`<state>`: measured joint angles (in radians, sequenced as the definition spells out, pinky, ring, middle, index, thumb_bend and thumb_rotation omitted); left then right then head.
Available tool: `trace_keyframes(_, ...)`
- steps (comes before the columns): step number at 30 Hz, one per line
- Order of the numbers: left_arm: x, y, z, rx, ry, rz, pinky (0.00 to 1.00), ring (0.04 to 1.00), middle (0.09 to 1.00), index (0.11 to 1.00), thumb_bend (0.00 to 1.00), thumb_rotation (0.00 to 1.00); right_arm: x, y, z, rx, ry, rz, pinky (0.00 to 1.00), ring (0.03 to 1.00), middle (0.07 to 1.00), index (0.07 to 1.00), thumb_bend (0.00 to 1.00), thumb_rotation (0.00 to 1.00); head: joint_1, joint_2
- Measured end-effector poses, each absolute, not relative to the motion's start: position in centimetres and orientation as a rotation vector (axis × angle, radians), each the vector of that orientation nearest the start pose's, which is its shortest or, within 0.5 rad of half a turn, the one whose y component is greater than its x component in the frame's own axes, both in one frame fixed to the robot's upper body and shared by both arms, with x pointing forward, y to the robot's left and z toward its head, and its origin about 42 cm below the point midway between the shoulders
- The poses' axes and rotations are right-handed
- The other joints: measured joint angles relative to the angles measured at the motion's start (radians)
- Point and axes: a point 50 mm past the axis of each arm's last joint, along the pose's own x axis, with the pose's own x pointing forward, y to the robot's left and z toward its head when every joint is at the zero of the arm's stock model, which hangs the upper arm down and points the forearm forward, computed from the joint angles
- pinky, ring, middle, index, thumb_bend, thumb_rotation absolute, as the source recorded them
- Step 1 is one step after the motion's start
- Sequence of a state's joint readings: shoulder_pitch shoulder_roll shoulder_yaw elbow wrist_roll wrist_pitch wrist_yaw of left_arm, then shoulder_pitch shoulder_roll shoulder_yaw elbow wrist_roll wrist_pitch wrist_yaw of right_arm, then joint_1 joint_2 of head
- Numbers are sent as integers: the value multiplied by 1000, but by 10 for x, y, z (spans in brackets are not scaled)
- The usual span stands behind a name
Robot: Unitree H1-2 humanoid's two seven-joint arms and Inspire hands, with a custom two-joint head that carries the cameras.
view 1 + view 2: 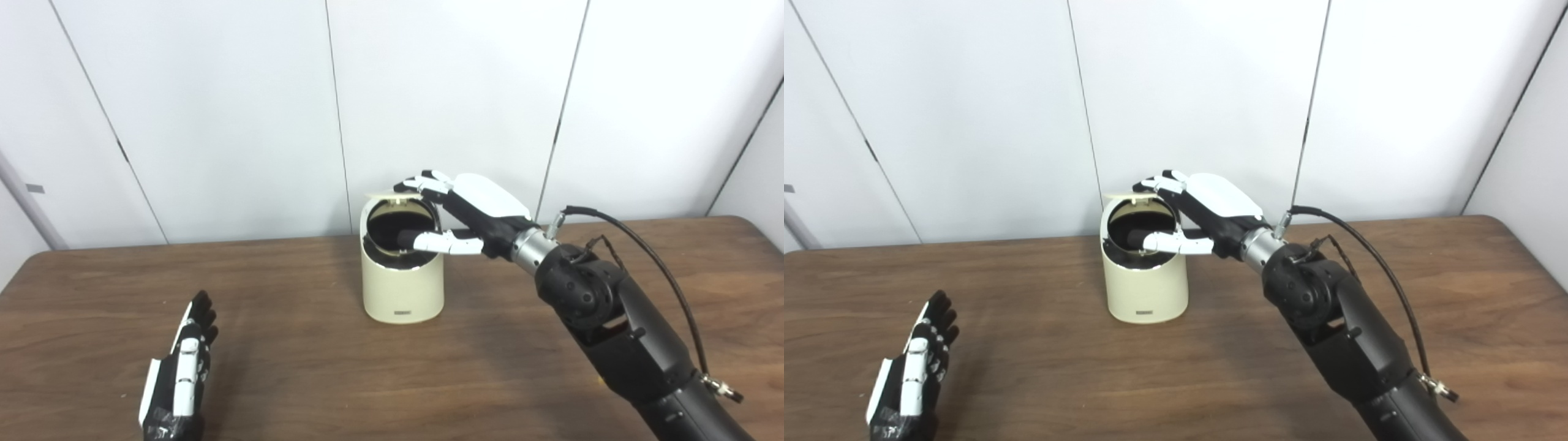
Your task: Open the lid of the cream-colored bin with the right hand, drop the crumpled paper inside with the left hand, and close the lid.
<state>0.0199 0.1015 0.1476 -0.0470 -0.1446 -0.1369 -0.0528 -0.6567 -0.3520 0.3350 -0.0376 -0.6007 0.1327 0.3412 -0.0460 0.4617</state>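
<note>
The cream-colored bin point(401, 288) stands upright at the middle of the wooden table. Its lid point(384, 195) is raised at the back and the dark opening point(392, 229) shows. My right hand point(471, 211) is at the bin's top right. Its fingers point(422, 182) rest over the raised lid's upper edge, and its thumb point(438, 242) reaches across the front of the opening. The hand is spread and grips nothing. My left hand point(180, 367) is open and empty, held above the table at the lower left, well apart from the bin. No crumpled paper is in view.
The brown table point(294, 343) runs across the whole view, its far edge against a white panelled wall point(245, 110). My right arm point(612, 318), with a black cable looping off it, crosses the table's right side.
</note>
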Motion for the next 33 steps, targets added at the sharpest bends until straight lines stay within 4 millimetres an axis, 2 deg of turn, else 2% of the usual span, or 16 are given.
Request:
trace_keyframes(8, 274, 283, 118, -24, -180, 96, 1000, 1000, 1000, 1000, 416, 935, 418, -174, 298, -1136, -439, 446, 955, 1000, 953, 884, 581, 1000, 2, 11)
trace_keyframes(15, 274, 283, 118, -24, -179, 96, 1000, 1000, 1000, 1000, 427, 954, 407, -177, 285, -1135, -421, 457, 955, 1000, 962, 897, 602, 1000, -3, 17)
trace_keyframes(33, 274, 283, 118, -28, -179, 98, 1000, 1000, 1000, 1000, 459, 913, 385, -181, 277, -1182, -418, 474, 971, 1000, 973, 885, 562, 1000, 0, 34)
